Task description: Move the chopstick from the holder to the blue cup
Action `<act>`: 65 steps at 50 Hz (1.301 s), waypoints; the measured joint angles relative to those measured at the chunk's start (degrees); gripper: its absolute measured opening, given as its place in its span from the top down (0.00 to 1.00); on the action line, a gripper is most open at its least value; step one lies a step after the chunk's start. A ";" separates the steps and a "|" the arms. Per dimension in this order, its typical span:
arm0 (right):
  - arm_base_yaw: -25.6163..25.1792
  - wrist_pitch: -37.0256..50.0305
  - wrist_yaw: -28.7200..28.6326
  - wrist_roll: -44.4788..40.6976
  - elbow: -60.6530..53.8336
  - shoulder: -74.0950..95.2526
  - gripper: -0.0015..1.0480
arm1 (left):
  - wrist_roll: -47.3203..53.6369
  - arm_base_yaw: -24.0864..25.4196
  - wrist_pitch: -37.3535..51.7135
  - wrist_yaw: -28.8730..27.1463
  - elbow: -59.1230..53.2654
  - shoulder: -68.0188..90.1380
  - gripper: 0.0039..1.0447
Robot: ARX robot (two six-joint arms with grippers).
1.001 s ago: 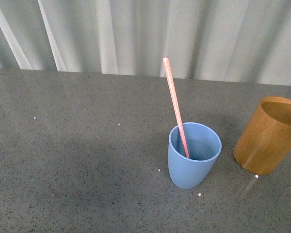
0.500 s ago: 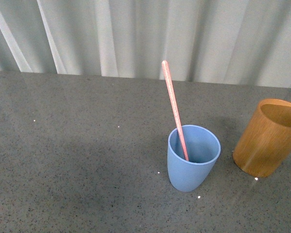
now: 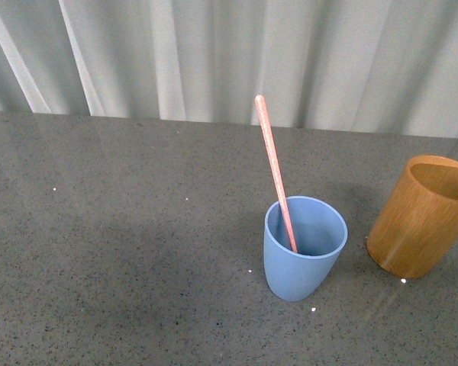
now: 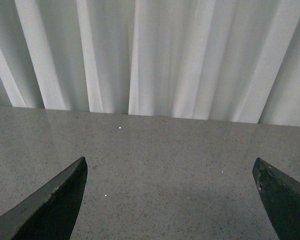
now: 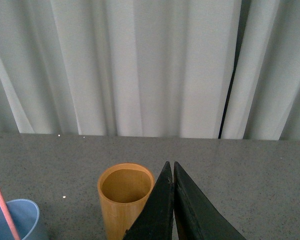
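Bench: grey speckled surface, backed by a white pleated curtain. No brand, label or writing could be read on any item.

Left pincer: seen only in the left wrist view. Its two dark fingers stood wide apart at the edges of the picture, with bare bench between them and nothing held. None of the task's things appeared in that view.

Chopstick: pink-salmon, single, standing in the blue cup with its lower end inside and its top leaning toward the left and the curtain (roughly half its length rose above the rim). In the right wrist view only a short part of it showed, at the picture's edge.

Blue cup: light blue, upright on the bench, left of the holder and apart from it.

Holder: orange-brown wood grain, upright, nothing visible inside.

Right pincer: seen only in the right wrist view. Its fingers were pressed together, gripping nothing. The holder stood just beside it, the blue cup farther off.
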 joint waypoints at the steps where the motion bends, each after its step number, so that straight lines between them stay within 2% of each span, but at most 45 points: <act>1: 0.00 -0.61 0.00 0.00 0.00 -0.63 0.99 | 0.00 0.00 0.00 0.00 0.00 0.00 0.06; 20: 0.00 -10.01 0.00 0.00 -0.02 -10.23 0.99 | 0.00 0.00 0.00 0.00 0.00 0.00 0.06; 44: 0.00 -16.20 0.00 0.00 -0.02 -16.44 0.99 | 0.00 0.00 -0.02 0.00 0.00 0.00 0.06; 50: 0.00 -25.31 0.00 0.02 0.00 -23.54 0.99 | 0.00 0.00 0.00 0.00 0.00 0.00 0.06; 65: 0.00 -26.14 0.00 0.04 0.02 -26.01 0.99 | 0.00 0.00 0.00 0.00 0.00 0.00 0.06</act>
